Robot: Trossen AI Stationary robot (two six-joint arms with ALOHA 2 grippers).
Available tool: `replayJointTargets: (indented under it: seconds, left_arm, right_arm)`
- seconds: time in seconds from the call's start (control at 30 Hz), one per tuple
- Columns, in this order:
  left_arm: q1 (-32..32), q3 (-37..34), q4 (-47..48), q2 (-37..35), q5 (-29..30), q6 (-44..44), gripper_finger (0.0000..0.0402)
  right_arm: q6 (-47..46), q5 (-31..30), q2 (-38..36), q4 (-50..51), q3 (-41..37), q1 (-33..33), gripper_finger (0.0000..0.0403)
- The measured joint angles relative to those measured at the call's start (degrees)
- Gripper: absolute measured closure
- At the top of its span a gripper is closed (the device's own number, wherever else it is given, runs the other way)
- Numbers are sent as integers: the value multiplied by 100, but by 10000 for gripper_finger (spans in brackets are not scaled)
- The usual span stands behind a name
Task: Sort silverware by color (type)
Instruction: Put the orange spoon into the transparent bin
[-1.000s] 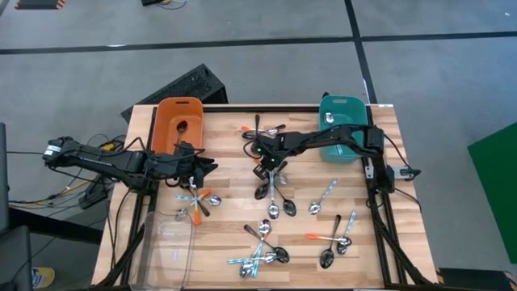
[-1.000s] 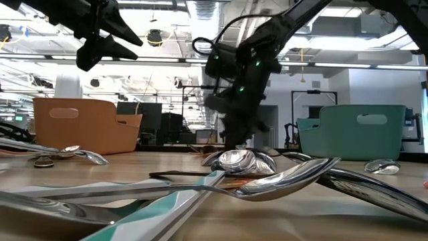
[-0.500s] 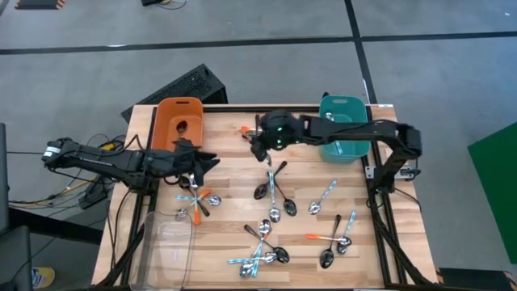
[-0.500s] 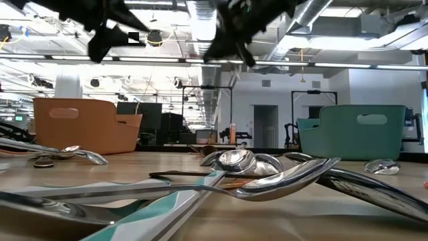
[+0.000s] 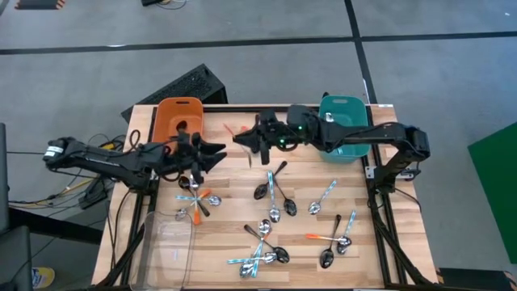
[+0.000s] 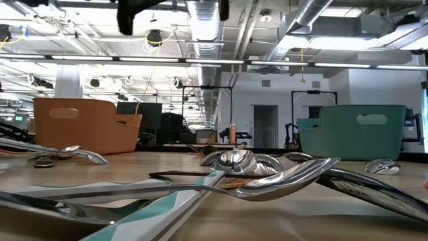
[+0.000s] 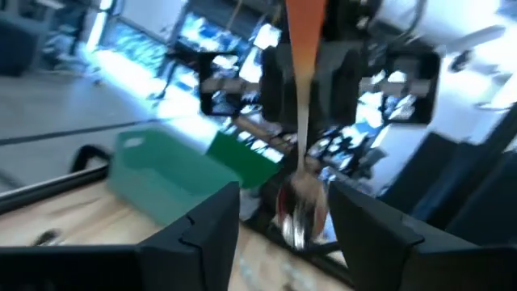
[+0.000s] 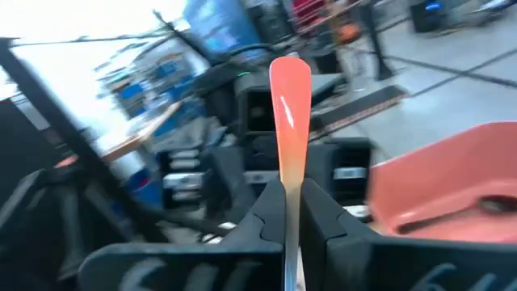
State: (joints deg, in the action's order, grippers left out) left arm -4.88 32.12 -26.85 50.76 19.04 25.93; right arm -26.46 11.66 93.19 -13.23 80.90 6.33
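High view: my right gripper (image 5: 245, 138) is clamped on an orange-handled spoon (image 8: 289, 113), held above the table between the orange bin (image 5: 178, 121) and the teal bin (image 5: 342, 109). My left gripper (image 5: 212, 153) faces it from just beside the orange bin, fingers (image 7: 206, 230) spread, the spoon's bowl just beyond their tips. A dark spoon can be made out in the orange bin. Remaining spoons (image 5: 273, 204) lie scattered on the table (image 5: 226, 218).
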Motion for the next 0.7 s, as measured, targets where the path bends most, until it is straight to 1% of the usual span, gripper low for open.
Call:
replayJointTargets:
  seconds: [0.1, 0.2, 0.27, 0.43, 0.57, 0.7]
  left_arm:
    - [0, 0, -357, 242, -97, -52, 200]
    - [1, 0, -499, 449, -120, -51, 192]
    - [1, -2, -774, 605, -233, -31, 193]
    - [-1, -4, -1947, 1079, -701, -331, 201]
    - [14, -4, -2455, 1438, -713, -390, 204]
    - [78, 1, -2718, 1659, -728, -135, 205]
  right_arm:
    - [0, 214, -8, -91, 2, -74, 383]
    - [-5, 399, -3, -91, 2, -78, 382]
    - [-6, 483, -2, -180, 2, -73, 379]
    - [-51, 488, -4, -176, 2, -93, 377]
    - [-51, 488, -4, -110, 2, -143, 377]
    - [-53, 488, -4, -35, 2, -161, 376]
